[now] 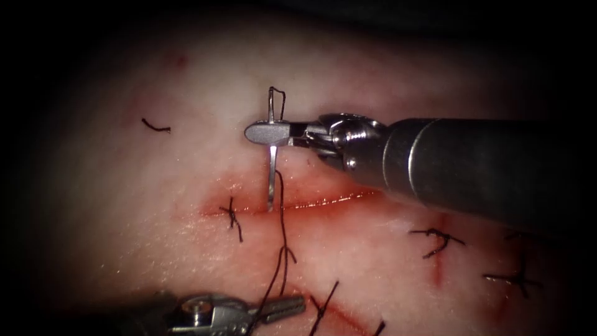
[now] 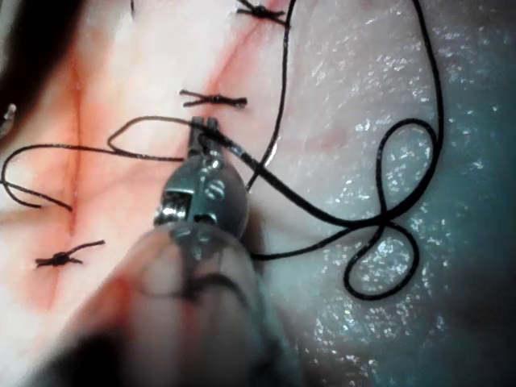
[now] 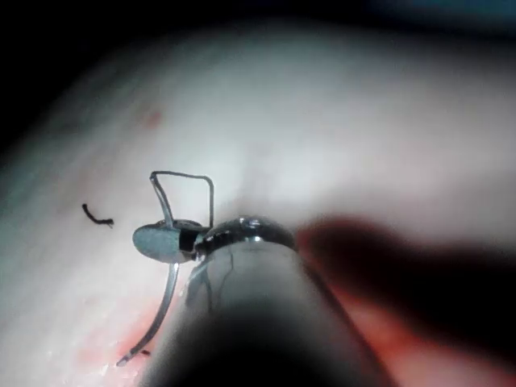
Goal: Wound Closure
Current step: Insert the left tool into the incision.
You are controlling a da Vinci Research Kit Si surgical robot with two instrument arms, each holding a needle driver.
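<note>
Now my right arm's shiny metal tool (image 1: 267, 133) pinches the thin curved steel needle (image 1: 272, 177) near its back end, tip at the red cut (image 1: 323, 200) in the pale tissue (image 1: 373, 81), my left tool (image 1: 292, 305) grips the dark thread (image 1: 283, 249), and one knotted stitch (image 1: 231, 214) is done while the cut's right part stays open.
</note>
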